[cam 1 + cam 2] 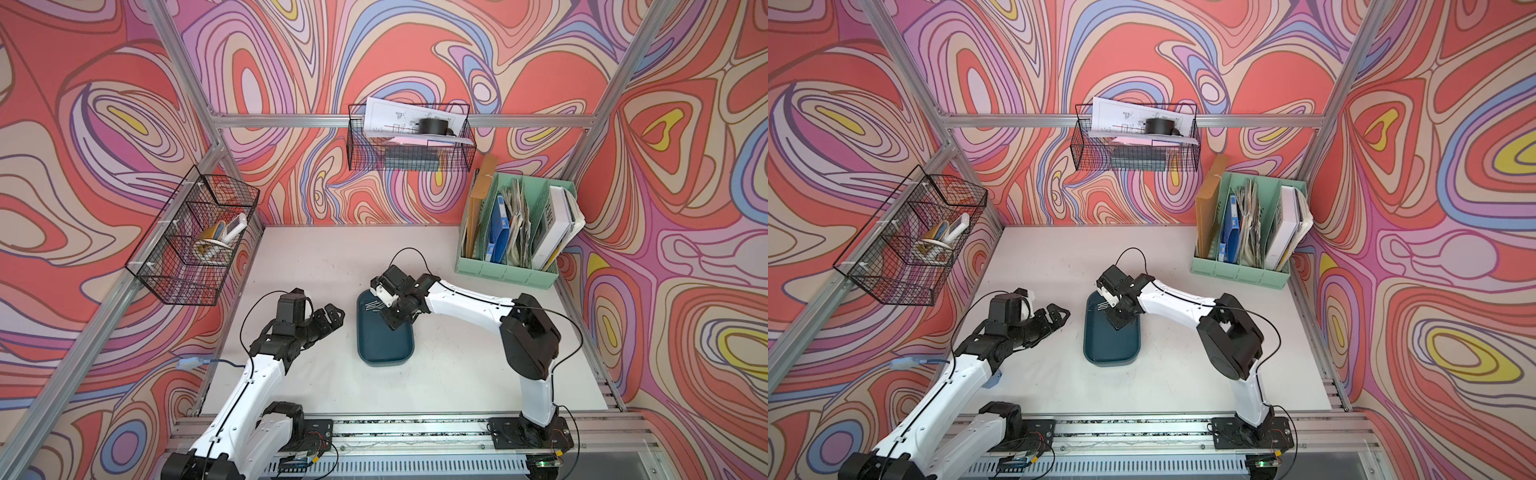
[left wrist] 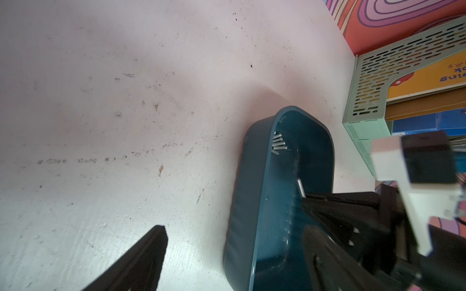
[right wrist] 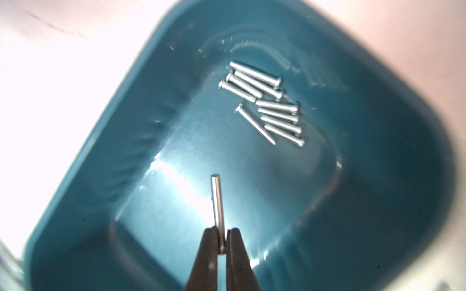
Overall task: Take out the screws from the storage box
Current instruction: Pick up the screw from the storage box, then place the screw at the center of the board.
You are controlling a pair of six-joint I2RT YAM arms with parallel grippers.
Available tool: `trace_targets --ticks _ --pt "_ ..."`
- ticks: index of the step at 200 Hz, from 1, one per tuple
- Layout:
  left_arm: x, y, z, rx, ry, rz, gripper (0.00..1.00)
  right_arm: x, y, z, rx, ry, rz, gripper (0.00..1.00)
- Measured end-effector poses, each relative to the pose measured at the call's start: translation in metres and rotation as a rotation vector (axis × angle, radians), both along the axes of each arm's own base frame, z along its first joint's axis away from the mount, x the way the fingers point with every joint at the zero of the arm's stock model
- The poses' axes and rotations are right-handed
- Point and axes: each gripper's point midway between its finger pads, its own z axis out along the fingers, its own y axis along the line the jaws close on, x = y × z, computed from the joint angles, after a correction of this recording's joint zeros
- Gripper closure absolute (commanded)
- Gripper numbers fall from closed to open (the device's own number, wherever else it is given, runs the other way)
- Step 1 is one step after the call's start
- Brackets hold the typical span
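Teal and shiny, the shallow plastic storage box [image 1: 382, 345] lies flat on the white surface [image 1: 457, 374], between the two arms. It is a long shape with round corners and a low rim. Thin silver metal screws [image 3: 267, 105] lie in a small heap on its floor, near the end far from the robot. They are long and skinny with little round heads, and most lie side by side, touching. The right end effector [image 3: 222, 230] is over the box, its two black tips pinched narrow on a single screw [image 3: 217, 201]. That one sticks straight out past the tips. The left end effector [image 1: 332, 316] is just beside the box, jaws wide, holding nothing.
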Motion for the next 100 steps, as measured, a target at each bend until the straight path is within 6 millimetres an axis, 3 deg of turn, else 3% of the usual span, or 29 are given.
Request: trace_targets --ticks 33,100 --pt "0.0 0.0 0.0 0.0 0.0 0.0 0.1 -0.001 -0.008 0.027 0.048 -0.055 -0.044 0.98" --pt "0.0 0.0 0.0 -0.001 0.0 -0.001 0.1 0.022 -0.034 0.031 -0.023 -0.131 -0.168 0.99"
